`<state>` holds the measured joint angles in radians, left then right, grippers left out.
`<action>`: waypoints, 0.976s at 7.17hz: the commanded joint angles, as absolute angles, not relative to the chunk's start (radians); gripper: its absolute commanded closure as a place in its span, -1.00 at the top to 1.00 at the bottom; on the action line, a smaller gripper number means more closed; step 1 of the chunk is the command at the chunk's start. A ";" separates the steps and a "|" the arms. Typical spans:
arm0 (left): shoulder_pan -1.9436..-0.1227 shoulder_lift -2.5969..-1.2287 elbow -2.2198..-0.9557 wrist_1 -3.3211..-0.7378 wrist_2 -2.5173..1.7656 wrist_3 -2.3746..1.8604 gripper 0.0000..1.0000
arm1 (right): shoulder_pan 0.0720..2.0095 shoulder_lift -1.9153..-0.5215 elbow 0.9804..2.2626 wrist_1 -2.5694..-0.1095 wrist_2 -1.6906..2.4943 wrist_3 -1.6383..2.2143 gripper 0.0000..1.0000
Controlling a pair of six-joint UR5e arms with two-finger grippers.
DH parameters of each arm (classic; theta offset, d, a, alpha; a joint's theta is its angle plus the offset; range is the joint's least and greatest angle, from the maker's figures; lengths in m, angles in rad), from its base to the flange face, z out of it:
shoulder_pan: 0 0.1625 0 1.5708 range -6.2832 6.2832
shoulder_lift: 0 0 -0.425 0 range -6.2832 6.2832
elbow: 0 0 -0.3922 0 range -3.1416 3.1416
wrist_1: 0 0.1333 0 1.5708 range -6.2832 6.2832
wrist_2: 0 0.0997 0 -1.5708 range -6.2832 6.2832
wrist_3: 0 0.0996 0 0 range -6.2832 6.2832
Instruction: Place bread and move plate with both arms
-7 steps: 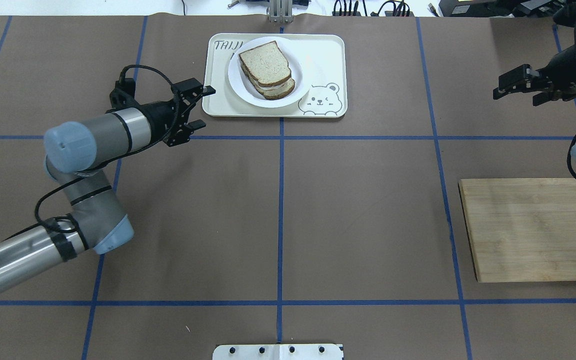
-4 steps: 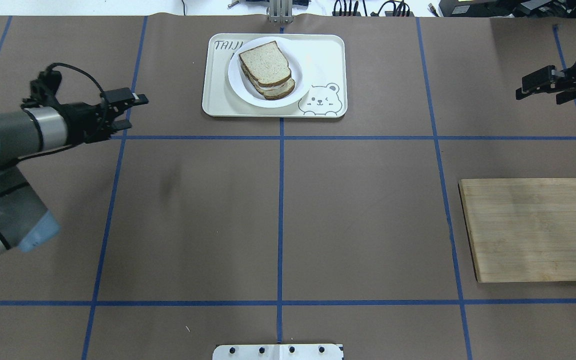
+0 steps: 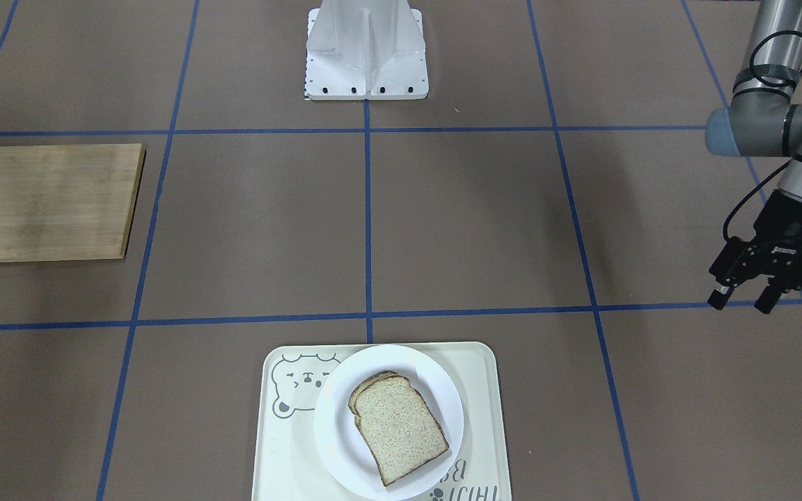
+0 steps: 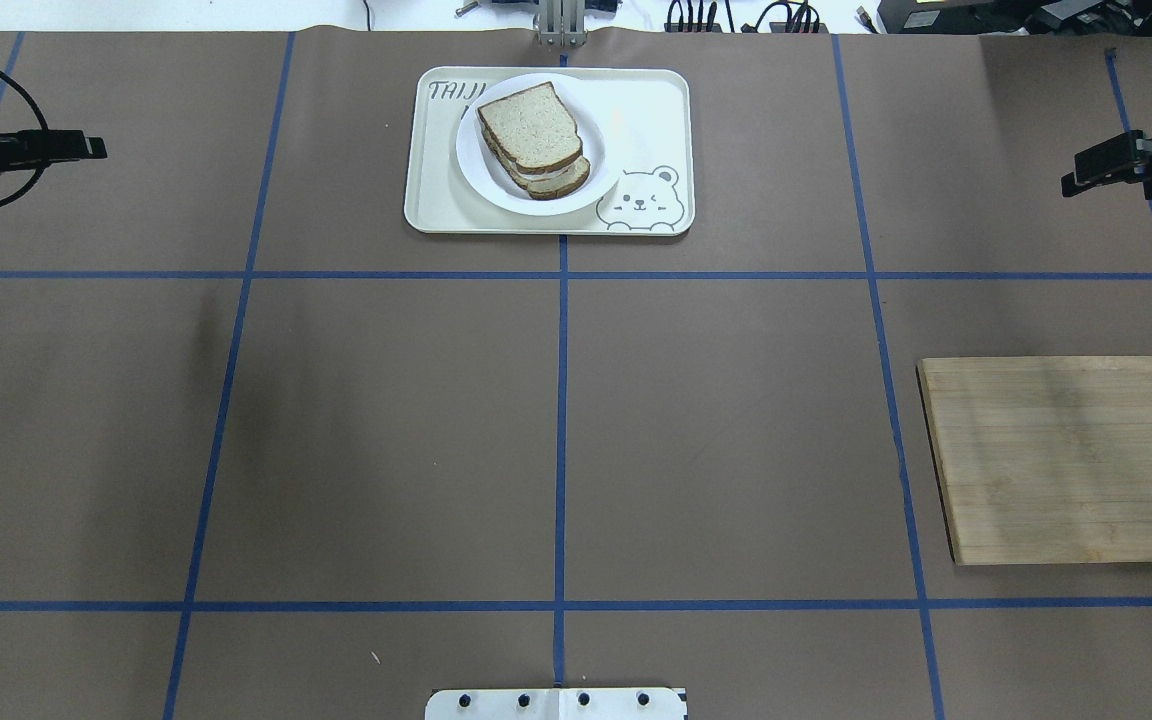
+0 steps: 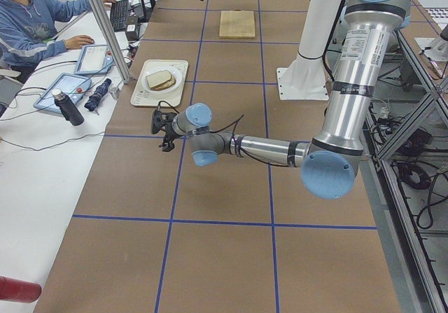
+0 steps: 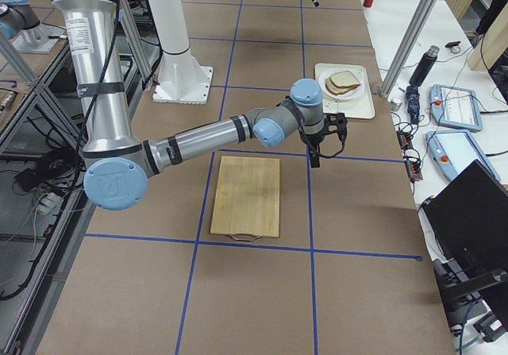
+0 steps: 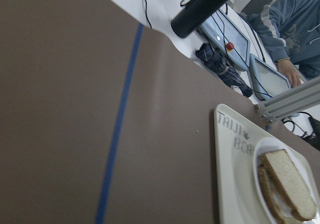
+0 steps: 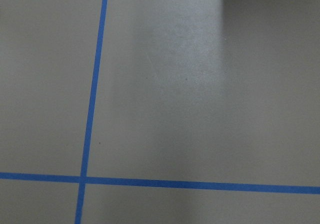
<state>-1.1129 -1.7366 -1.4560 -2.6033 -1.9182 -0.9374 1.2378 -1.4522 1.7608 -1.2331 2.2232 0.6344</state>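
Observation:
The bread point(image 4: 531, 125) lies as the top slice of a stack on the white plate point(image 4: 601, 150), which sits on the cream bear tray point(image 4: 651, 100). A white layer shows between the slices beneath. The same stack shows in the front view, with bread point(image 3: 397, 428) on the plate point(image 3: 439, 390). It also shows in the left wrist view as bread point(image 7: 287, 184) at the lower right. My left gripper point(image 3: 741, 302) is open and empty, far off to the tray's side, at the overhead view's left edge point(image 4: 86, 150). My right gripper point(image 4: 1101, 165) is open and empty at the far right edge.
A wooden cutting board point(image 4: 1066, 460) lies bare at the right. The robot's white base plate point(image 3: 366, 49) stands at the near middle edge. Blue tape lines cross the brown table cover. A dark bottle point(image 7: 200, 8) and tablets lie beyond the table edge.
Both arms have swung outward from the tray. The left gripper went left to the view's edge, the right gripper further right. Plate, bread and tray have not moved.

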 commanded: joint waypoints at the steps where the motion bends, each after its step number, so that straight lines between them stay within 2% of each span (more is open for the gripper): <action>1: -1.182 -1.712 -1.514 -2.347 -1.981 -0.604 0.97 | 1.255 -1.457 1.737 -1.235 2.214 0.537 1.00; 3: -1.262 -1.712 -1.587 -2.107 -2.173 -0.456 0.97 | 1.319 -1.445 1.707 -1.332 2.229 0.381 1.00; 7: -1.338 -1.666 -1.624 -1.898 -2.390 -0.272 0.97 | 1.396 -1.450 1.709 -1.549 2.267 0.177 1.00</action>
